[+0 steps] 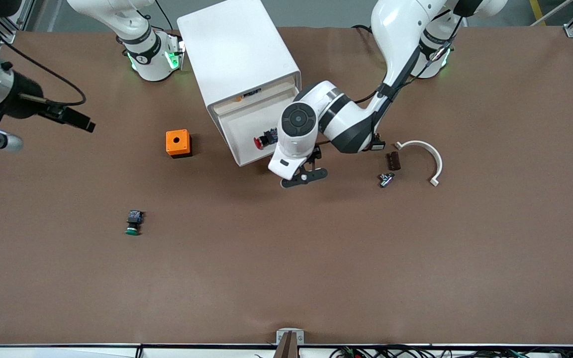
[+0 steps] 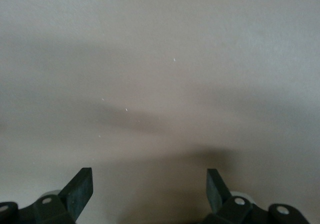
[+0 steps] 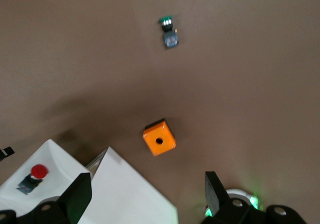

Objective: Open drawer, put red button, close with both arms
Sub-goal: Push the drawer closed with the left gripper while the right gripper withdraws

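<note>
While the left arm [image 1: 336, 119] overlaps it, the drawer [image 1: 246, 132] shows the red button [image 1: 260, 142].

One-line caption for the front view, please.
Small red push button lying in the open white plastic drawer; open left gripper beside it.

glossy white arms [image 1: 346, 119], black joint bands, black cables, green base lights.

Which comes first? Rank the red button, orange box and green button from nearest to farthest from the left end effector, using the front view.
From the left end effector, open over the table by the pulled-out drawer:
1. red button, in the drawer.
2. orange box, toward the right arm's end.
3. green button, nearest the front camera.
</note>
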